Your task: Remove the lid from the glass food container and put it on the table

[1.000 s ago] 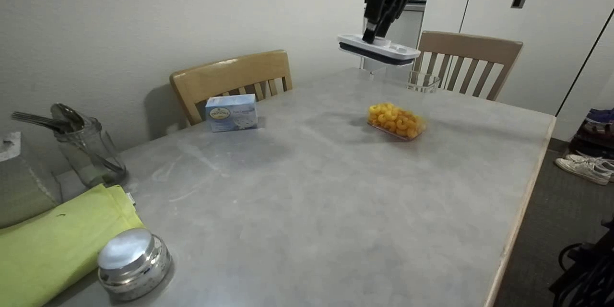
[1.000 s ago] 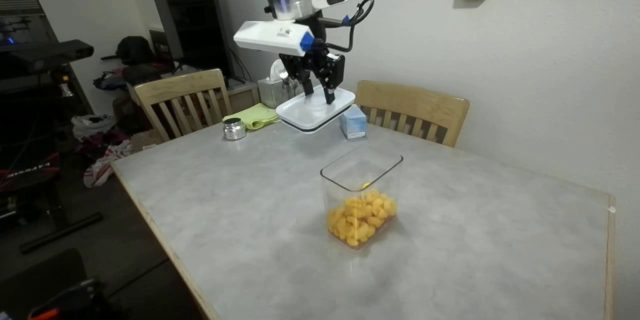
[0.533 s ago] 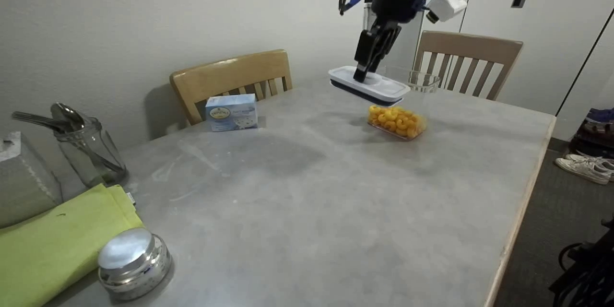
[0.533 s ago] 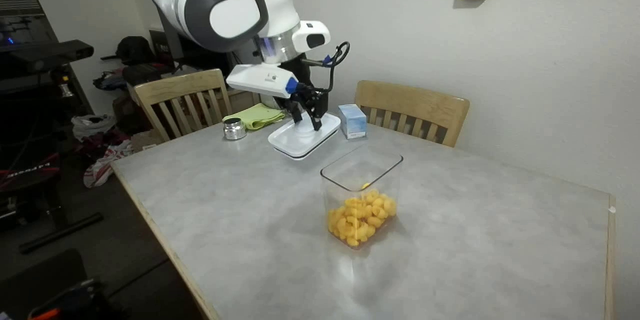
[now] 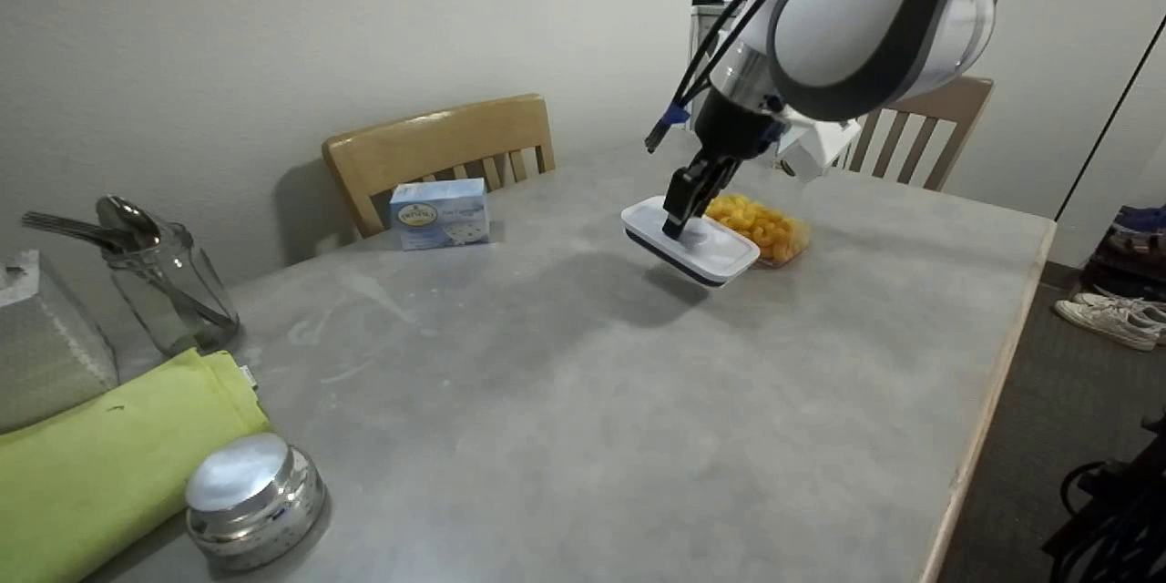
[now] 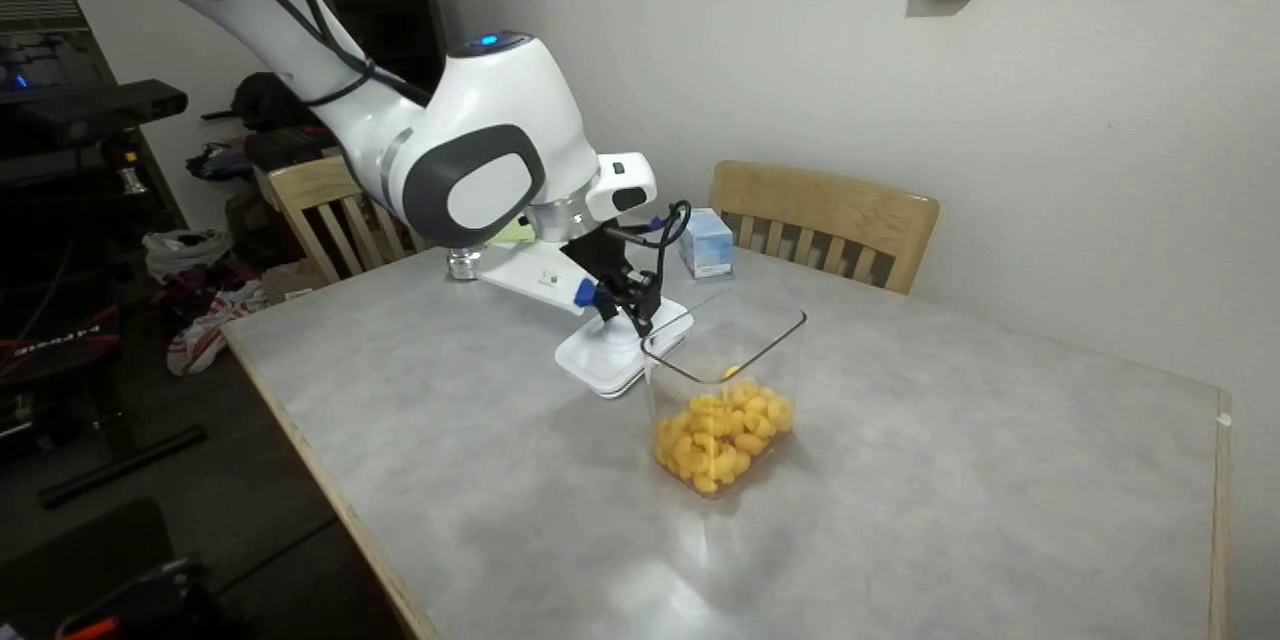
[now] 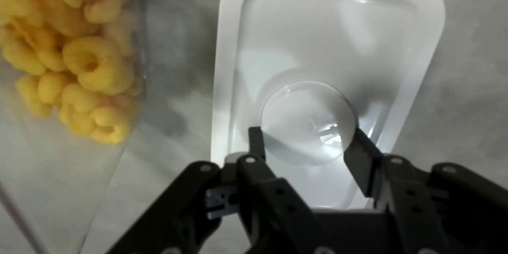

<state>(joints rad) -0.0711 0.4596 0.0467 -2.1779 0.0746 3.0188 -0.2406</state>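
Two fingers (image 7: 363,158) of my gripper (image 7: 307,139) clamp the lid (image 7: 321,55). It rides lower than a second ago, apparently just above the table (image 5: 583,383), at ten o'clock from the container (image 6: 716,380) in an exterior view, so I judge touchdown near.

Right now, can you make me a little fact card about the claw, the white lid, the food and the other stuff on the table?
Claw: gripping the white lid by its round knob
Lid: seemingly just above the table
Glass food container: standing uncovered on the table
Food: yellow pieces inside
Also on the table: blue box, shiny metal jar, yellow-green cloth
Left to do: set the lid down
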